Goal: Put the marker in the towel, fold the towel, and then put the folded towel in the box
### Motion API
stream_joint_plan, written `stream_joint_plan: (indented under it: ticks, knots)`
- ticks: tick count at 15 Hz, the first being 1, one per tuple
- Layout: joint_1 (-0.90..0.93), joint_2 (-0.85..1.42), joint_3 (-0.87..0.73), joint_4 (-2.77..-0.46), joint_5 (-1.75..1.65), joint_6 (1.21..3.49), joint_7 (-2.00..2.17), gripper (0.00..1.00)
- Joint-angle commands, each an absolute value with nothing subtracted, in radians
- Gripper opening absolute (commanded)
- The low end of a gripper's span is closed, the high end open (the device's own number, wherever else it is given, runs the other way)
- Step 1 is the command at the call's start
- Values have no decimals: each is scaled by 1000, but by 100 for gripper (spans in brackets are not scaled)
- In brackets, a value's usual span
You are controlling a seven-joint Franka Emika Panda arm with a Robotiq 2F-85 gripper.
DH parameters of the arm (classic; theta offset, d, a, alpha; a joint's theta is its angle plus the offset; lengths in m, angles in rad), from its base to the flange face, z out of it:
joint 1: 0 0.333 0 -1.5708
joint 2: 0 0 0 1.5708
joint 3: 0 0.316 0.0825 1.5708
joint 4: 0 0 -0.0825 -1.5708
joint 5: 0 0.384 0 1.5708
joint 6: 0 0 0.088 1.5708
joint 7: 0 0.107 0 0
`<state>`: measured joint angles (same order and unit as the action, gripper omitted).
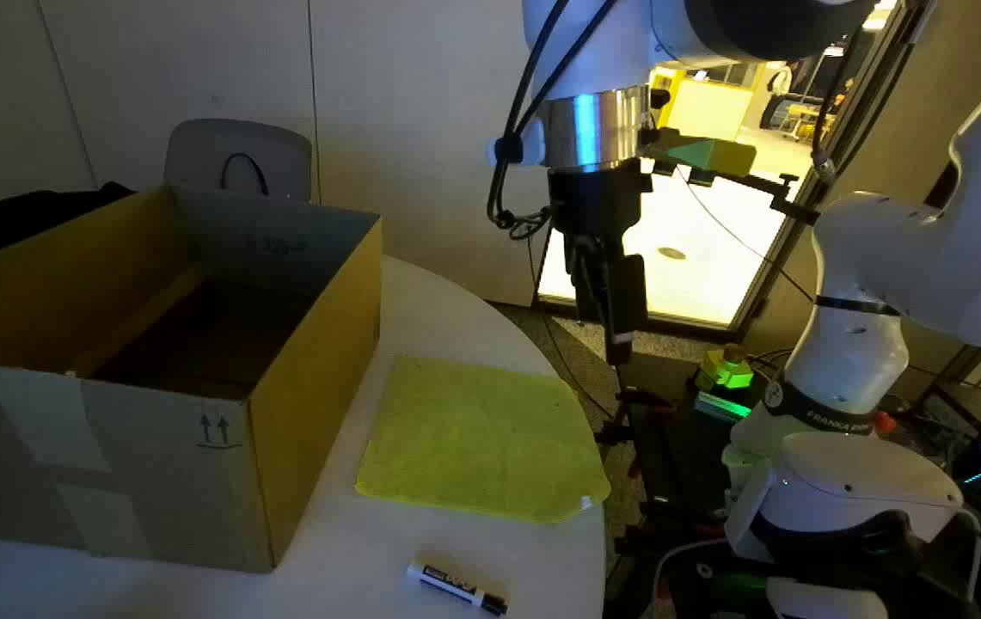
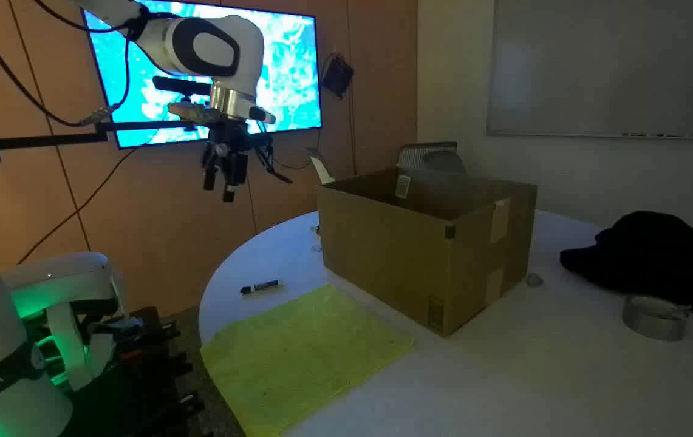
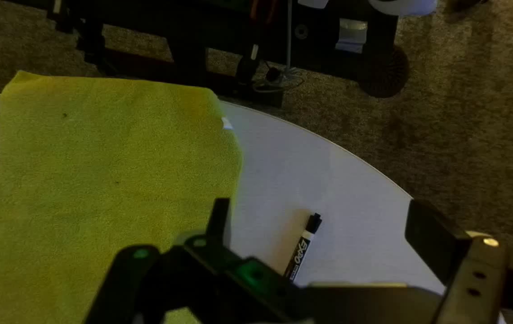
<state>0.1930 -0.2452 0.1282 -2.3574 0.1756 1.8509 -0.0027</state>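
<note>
One deep, straight-walled box [image 1: 318, 387] of brown cardboard stands at the left in an exterior view; beside it the fuzzy yellow-green towel [image 1: 481, 438] lies flat and roughly square on the smooth white table [image 1: 352, 550], and the slim, dark-capped marker [image 1: 457, 588] lies near the towel, apart from it. Further right my black gripper [image 1: 623, 331] hangs pointing straight down, its fingers [image 3: 436, 243] wide apart in the wrist view, and at the far right my rounded white arm [image 1: 894, 266] stands bent at its joints.
</note>
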Motion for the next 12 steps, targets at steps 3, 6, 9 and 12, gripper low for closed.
stream_joint_plan:
  ticks: [3,6,9,12]
  knots:
    - [184,-242,139,-2350,181,1854,-3,100]
    - [189,-207,146,-2344,181,1891,-11,100]
    - [198,-147,164,-2350,190,2019,-6,100]
    - [210,-47,193,-2360,189,2197,15,100]
